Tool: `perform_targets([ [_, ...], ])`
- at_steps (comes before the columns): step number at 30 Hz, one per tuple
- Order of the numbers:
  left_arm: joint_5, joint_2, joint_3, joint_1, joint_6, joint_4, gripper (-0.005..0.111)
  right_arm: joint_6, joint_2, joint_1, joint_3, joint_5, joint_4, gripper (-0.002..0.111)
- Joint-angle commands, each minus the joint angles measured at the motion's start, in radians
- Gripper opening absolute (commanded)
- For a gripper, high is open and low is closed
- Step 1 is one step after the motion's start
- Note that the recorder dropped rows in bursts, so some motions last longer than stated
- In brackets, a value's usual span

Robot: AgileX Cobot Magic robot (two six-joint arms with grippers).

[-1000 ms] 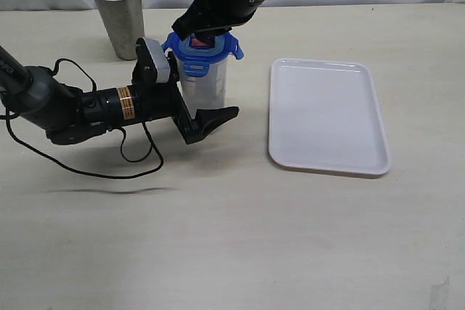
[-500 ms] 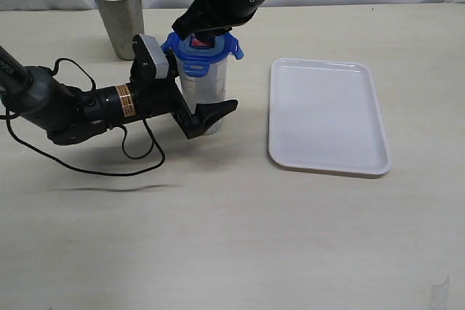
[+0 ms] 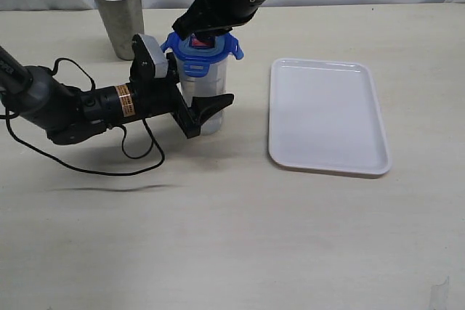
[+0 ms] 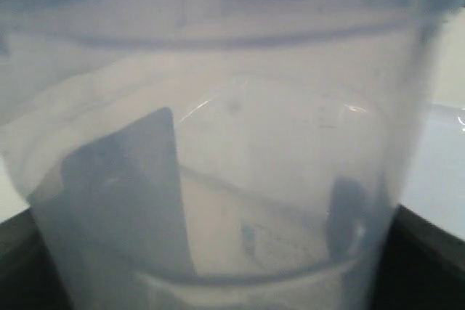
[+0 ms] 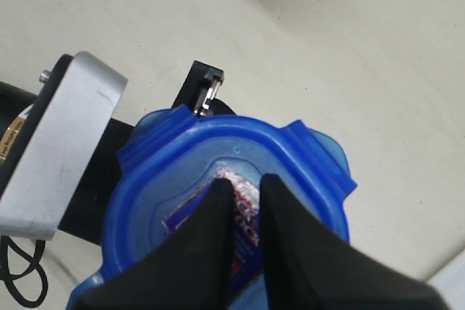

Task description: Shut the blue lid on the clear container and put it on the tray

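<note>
The clear container [image 3: 207,86] stands upright on the table left of the white tray [image 3: 328,168]. The blue lid [image 3: 205,49] sits on its rim, flaps sticking out, red-and-white label facing up. My left gripper [image 3: 211,101] lies low from the left and straddles the container's lower half, its front finger [image 3: 216,104] against the wall. In the left wrist view the container [image 4: 254,143] fills the frame, with dark fingers [image 4: 123,201] showing through it. My right gripper [image 5: 247,183] comes down from above, fingers nearly together, tips resting on the label of the lid [image 5: 305,157].
A grey metal cup [image 3: 118,14] stands behind the left arm, near the table's far edge. A black cable [image 3: 138,157] loops on the table under the left arm. The tray holds nothing.
The left gripper's front finger has moved in toward the container until it lies against it. The right gripper, lid and container have stayed where they were.
</note>
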Motion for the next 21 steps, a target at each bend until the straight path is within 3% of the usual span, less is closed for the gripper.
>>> perform_targets([
  [1, 0.005, -0.001, -0.006, -0.002, -0.002, 0.035, 0.0, 0.001, 0.03, -0.002, 0.024, 0.112, -0.025, 0.017],
  [10, 0.005, -0.001, -0.006, -0.002, -0.013, 0.035, 0.0, -0.057, -0.044, -0.002, 0.024, 0.067, -0.005, 0.047],
  [21, 0.005, -0.001, -0.006, -0.002, -0.051, 0.035, 0.0, -0.193, -0.2, -0.002, 0.024, 0.087, 0.068, 0.048],
])
